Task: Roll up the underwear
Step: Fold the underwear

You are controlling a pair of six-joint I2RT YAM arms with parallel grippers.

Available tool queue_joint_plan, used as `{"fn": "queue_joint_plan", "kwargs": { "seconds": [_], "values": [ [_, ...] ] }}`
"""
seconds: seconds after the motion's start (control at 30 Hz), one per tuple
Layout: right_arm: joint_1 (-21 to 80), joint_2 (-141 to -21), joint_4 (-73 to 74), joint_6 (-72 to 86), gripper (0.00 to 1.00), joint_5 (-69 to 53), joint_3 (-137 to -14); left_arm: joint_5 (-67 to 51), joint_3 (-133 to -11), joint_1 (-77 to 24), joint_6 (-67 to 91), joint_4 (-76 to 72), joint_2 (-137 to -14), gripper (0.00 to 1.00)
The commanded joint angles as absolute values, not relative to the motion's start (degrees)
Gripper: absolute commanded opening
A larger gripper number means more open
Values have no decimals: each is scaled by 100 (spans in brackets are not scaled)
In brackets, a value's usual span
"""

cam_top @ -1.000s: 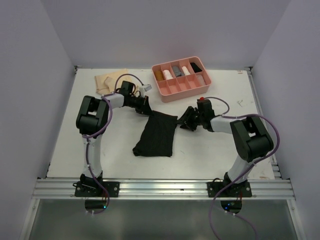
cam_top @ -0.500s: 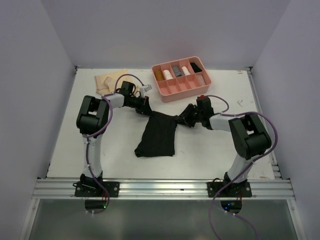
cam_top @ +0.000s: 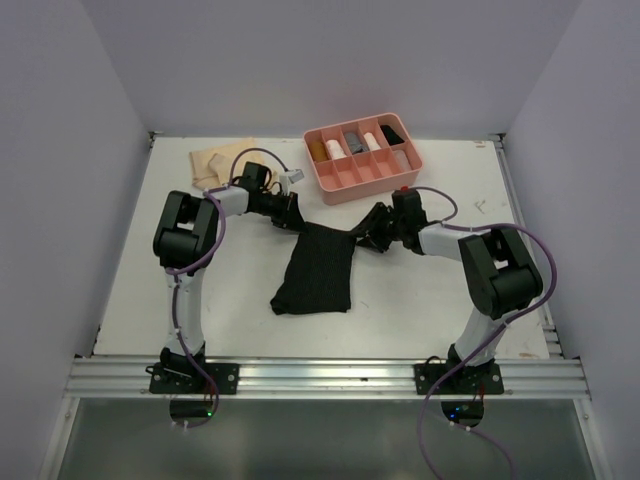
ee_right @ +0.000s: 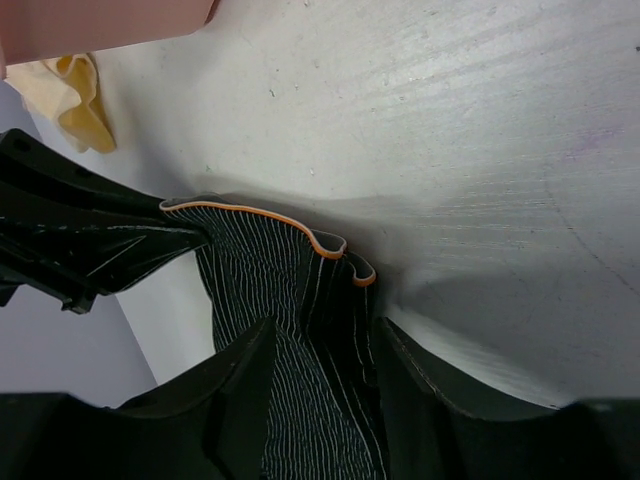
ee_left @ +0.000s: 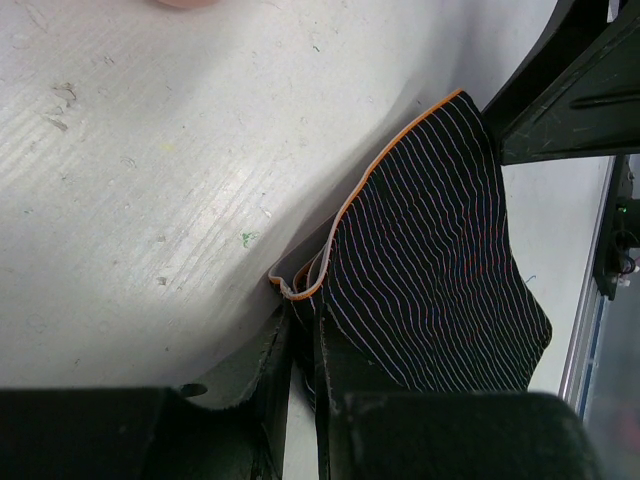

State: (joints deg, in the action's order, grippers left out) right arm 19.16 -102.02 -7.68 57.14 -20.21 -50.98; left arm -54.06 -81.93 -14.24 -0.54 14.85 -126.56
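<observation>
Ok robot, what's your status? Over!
Left claw shut on one far corner of black underwear, right claw part open around the other. Underwear spread out, not rolled yet. Pink tray beyond, apart from it.

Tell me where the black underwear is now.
In the top view, the black underwear sits centre-frame, its far left corner pinched by the left gripper and its far right corner between the right gripper's part-open fingers, just nearer than the pink divided tray.

Your black underwear [cam_top: 315, 268] shows fine pale pinstripes and a thin orange trim [ee_left: 366, 180] along its edge. Just left of the pink tray [cam_top: 370, 185], a pale tan garment [cam_top: 210, 163] lies on the white desk [cam_top: 450, 290], whose surface is faintly scuffed grey. Inside the tray sit mustard, cream, grey and black items [cam_top: 353, 140]. Your left tool [cam_top: 297, 225] and right tool [cam_top: 365, 235] are both black.
</observation>
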Motion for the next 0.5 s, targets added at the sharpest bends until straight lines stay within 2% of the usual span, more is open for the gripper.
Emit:
{"fn": "queue_joint_plan", "kwargs": {
  "seconds": [0.0, 0.47],
  "values": [
    [1898, -9967, -518, 5598, 49, -1907, -5195, -5282, -8271, -1380, -237, 1705, -12797, 17],
    [1899, -10054, -896, 5854, 47, -2153, -5247, -5282, -8253, -1389, -237, 1714, -12814, 17]
  ]
}}
